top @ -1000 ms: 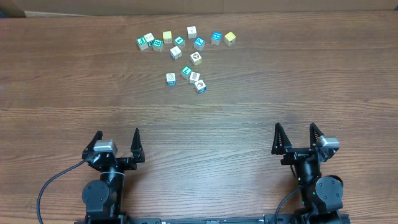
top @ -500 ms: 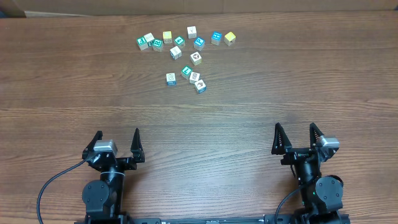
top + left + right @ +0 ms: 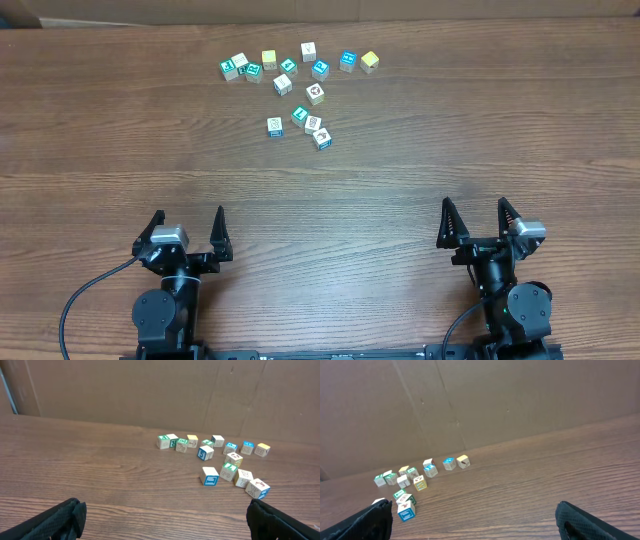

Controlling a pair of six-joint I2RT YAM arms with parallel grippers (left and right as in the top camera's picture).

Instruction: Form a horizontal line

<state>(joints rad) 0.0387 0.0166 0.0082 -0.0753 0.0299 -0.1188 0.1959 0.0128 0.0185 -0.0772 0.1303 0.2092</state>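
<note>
**A:** Claws first, from overhead: the left claw (image 3: 189,222) and the right claw (image 3: 474,215) both stand spread wide at the near edge of the tabletop (image 3: 450,120). They hold nothing and touch nothing.

**B:** Any change over the last second?

**A:** None. Neither arm has stirred and no cube has shifted, so I judge the task not yet begun. The four cubes (image 3: 313,124) meant for the line sit well ahead in a loose cluster. The teal L cube (image 3: 299,114) is farthest back, one cube is off to its left, and two step down to its right. There is no row yet. The scattered cubes (image 3: 288,66) lie beyond them.

**B:** Left wrist view?

**A:** Its fingers (image 3: 55,522) frame the bottom corners, gaping and empty. The cluster lies well ahead, right of centre.

**B:** Right wrist?

**A:** Much the same: its fingers (image 3: 585,520) are wide apart with nothing between them, and the cluster sits low at the picture's left.
</note>
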